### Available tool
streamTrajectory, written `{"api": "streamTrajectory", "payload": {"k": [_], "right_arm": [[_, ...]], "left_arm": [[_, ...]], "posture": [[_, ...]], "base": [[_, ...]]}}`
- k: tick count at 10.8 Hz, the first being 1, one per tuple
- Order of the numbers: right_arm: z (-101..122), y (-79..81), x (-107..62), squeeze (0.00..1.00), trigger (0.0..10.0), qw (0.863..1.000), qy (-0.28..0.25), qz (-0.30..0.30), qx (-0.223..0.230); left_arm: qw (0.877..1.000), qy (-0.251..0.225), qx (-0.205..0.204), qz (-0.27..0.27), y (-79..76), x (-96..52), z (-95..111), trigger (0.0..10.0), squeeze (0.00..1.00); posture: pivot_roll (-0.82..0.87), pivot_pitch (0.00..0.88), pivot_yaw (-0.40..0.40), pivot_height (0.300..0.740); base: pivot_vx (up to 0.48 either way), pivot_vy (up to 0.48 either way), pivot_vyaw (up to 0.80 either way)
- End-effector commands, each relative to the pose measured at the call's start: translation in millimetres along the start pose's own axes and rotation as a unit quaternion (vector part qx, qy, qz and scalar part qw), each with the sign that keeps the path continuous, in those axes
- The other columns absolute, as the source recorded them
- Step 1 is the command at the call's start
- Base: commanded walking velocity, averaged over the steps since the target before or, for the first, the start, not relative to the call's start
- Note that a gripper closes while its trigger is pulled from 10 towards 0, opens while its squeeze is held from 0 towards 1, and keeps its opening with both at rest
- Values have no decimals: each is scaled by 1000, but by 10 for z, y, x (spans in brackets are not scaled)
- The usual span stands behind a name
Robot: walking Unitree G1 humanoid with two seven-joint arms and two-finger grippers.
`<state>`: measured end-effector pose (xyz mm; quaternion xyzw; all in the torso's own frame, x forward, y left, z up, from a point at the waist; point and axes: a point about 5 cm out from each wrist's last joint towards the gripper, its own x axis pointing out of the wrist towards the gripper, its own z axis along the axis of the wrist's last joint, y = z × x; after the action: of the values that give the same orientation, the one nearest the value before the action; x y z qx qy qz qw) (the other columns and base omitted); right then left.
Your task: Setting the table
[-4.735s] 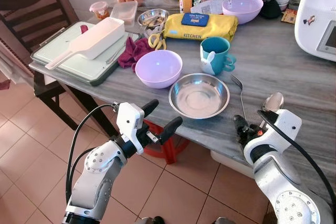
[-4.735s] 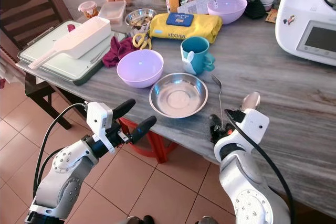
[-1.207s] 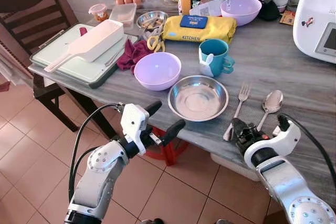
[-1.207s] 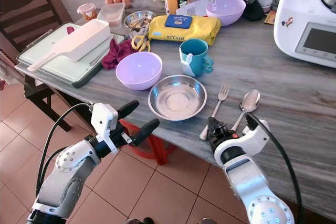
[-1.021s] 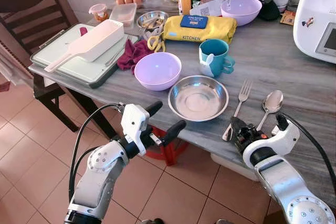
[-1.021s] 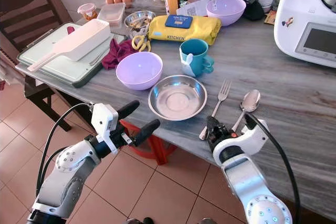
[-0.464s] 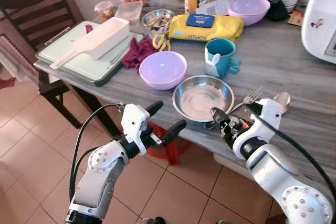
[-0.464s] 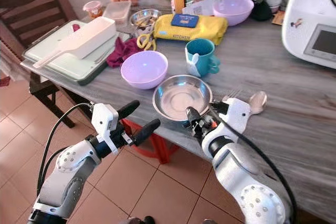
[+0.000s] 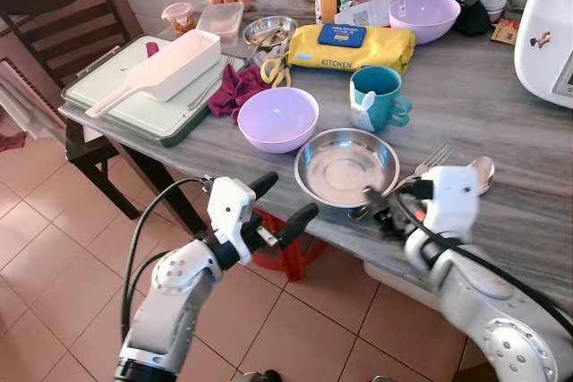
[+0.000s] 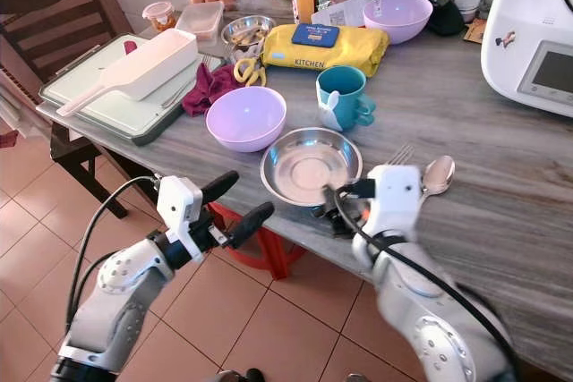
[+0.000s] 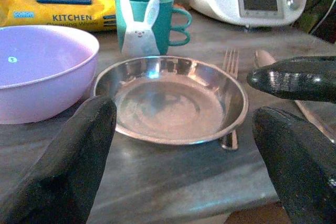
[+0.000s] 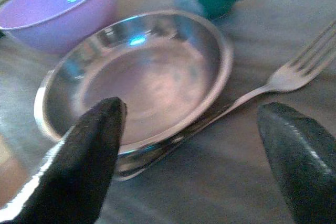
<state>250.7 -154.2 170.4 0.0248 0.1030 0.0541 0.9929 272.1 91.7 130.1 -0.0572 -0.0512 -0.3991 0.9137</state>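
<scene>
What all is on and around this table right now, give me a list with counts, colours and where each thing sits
Steel plate: 1, silver, front edge.
Fork: 1, silver, handle under plate's right rim.
Spoon: 1, silver, right of fork.
Bowls: 2, lilac, left of plate; far back.
Mug: 1, teal, behind plate.
Wipes pack: 1, yellow, back.
Cloth: 1, maroon, by tray.
Tray: 1, green, left.
Chair: 1, dark, left.
Left gripper: jaws open, off table.
Right gripper: jaws open, at plate.

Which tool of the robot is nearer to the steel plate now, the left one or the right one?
Right. The right tool is open at the near rim of the steel plate, by the fork. The left tool hangs open off the table edge.
</scene>
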Motion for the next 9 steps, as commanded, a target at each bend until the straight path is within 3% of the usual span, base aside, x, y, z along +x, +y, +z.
{"api": "streamTrajectory", "payload": {"k": [1,5,7,9], "right_arm": [[58,-6,-12,1000,10000,1000,-23,-4,-16],[50,-354,-7,1000,10000,993,-33,-85,-75],[68,-561,87,1000,10000,992,-26,-94,-80],[78,-639,202,1000,10000,991,-21,-94,-90]], "left_arm": [[1000,1,-8,17,71,-33,6,10000,0],[999,7,-49,17,85,-126,-17,10000,0],[998,23,-49,9,99,-189,-61,10000,0],[998,26,-51,8,71,-176,-72,10000,0]], "posture": [[-127,121,157,740],[-129,128,158,740],[-126,138,157,740],[-121,140,154,740]], "base": [[0,0,0],[0,0,0],[0,0,0],[0,0,0]]}}
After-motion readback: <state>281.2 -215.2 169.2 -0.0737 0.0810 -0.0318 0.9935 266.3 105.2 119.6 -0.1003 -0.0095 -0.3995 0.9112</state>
